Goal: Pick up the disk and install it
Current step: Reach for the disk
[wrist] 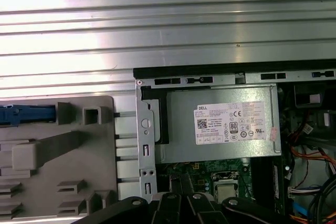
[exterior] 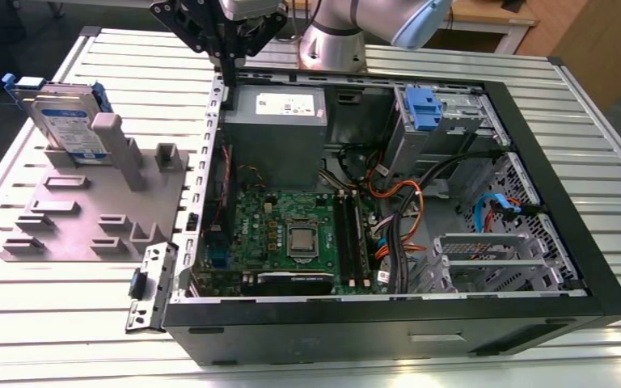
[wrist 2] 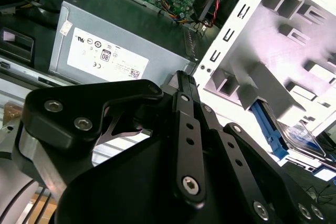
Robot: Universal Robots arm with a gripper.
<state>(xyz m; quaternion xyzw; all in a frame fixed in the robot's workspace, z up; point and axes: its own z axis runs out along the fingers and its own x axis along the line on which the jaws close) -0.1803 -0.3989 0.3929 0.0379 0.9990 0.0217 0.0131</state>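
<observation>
Disk (exterior: pixel 65 121) upright in rack (exterior: pixel 84 222), well apart from gripper (exterior: pixel 230 52) (fingers pressed together, empty)

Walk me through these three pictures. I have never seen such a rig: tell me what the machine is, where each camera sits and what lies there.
The machine is a robot arm with a black gripper at its end. The exterior view looks at the whole scene from off the arm; both wrist views come from cameras riding on the arm. On the ribbed metal table lies an open computer case, its grey power supply and green circuit board showing. Beside it, a grey holder keeps the disk standing on edge. The gripper is shut, holds nothing, and hangs above the case's edge near the power supply.
</observation>
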